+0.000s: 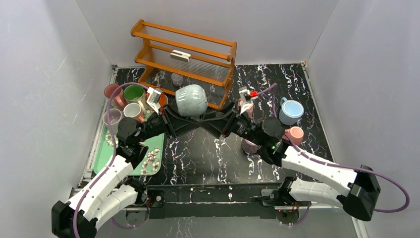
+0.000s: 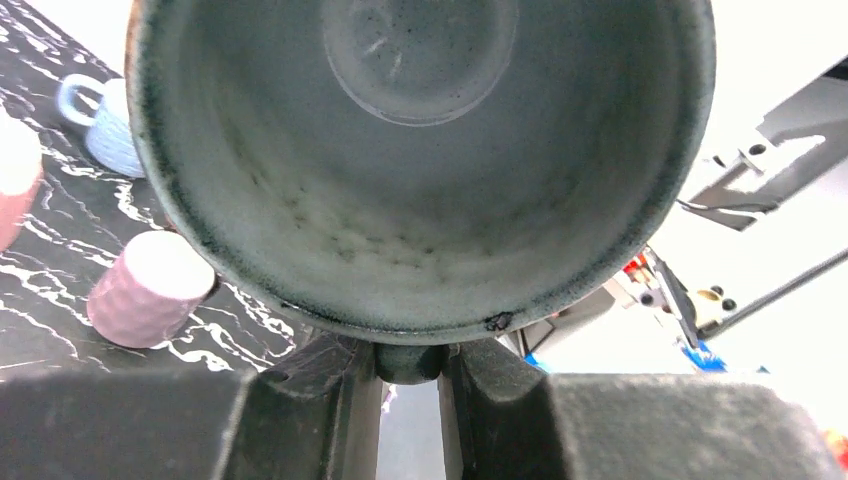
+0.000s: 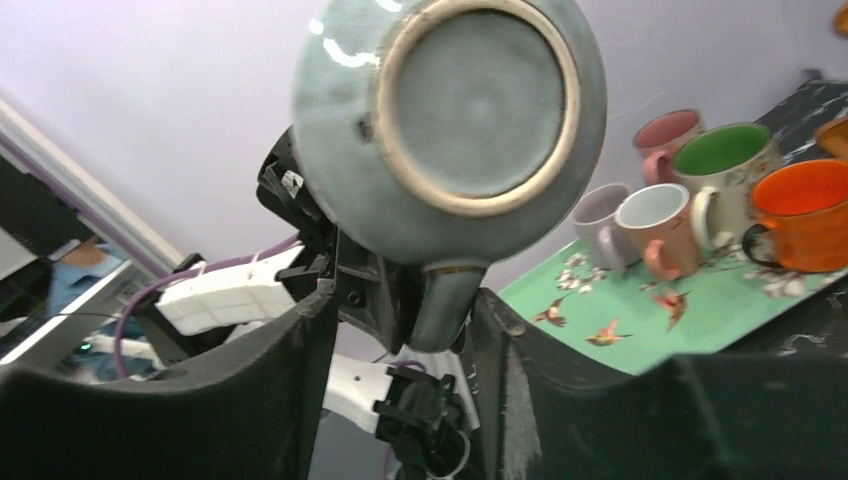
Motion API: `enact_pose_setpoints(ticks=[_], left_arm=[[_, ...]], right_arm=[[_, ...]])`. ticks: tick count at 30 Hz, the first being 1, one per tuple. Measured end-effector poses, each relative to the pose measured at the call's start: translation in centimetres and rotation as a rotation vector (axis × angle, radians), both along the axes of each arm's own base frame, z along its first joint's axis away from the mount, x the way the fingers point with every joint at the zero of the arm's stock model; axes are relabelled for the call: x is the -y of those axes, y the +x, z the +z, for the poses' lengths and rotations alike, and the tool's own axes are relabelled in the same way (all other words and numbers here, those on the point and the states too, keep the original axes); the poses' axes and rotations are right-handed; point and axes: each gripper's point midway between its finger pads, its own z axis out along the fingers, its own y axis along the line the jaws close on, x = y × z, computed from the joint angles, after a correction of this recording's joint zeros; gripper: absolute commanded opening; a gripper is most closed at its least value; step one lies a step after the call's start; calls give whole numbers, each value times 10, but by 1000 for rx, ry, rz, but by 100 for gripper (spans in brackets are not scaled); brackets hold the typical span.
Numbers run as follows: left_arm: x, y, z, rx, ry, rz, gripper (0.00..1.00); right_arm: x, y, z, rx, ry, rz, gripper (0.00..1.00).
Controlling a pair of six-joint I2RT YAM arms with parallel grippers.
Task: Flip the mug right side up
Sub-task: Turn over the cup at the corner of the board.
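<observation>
Starting at the left, the left gripper (image 2: 410,372) is clenched on the handle (image 2: 408,360) of the grey-green mug (image 1: 191,100), the dark stub of that handle pinched between both fingers (image 2: 300,400) with no gap showing on either side. That grip carries the mug in the air over the middle of the black marbled table (image 1: 198,153), in front of the wooden rack (image 1: 203,67) and well apart from the tray (image 1: 105,151) of cups at the left edge. What the coming move turns on is how the mug lies: on its side, its long axis running across the table from one arm toward the other. Its open mouth (image 2: 420,160) faces the left wrist, whose camera looks straight into the bowl, while its unglazed base (image 3: 478,105) faces the right wrist. The handle sits on the near, lower side, where both sets of fingers meet. On the right, the right gripper (image 3: 405,300) has its jaws released, standing one on each side of the same handle and parted wider than it; whether one of them brushes the handle cannot be told, but it looks to bear no load. Both arms are about equally near, yet only the left has hold. By my judgement the turn falls to the left wrist: a downward tilt that swings the mouth up and the base down, once the right fingers draw clear of the handle so they cannot snag it
</observation>
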Motion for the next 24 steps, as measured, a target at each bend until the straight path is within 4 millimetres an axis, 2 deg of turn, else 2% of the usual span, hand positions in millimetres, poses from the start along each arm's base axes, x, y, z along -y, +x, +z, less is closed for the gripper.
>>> enact_pose_setpoints(ticks=[4,7,11,14,16,19,24], left_arm=[[-3,14,-11,-5,41,89,0],[-10,30,-24,-19,86,197,0],[-22,53,-46,-46,169,348,0],[-32,67,-67,-70,248,440,0],[-40,74,-82,-94,307,498,0],[-56,85,-105,-143,419,598,0],[-90,96,-134,-218,621,757,0]], right_arm=[[13,2,0,6,-5,-52,73],[24,-2,12,33,25,-71,76],[38,-7,22,64,44,-97,83],[47,-9,21,77,27,-124,90],[52,-8,17,77,5,-141,98],[56,-4,1,59,-66,-175,99],[61,6,-37,-2,-214,-233,99]])
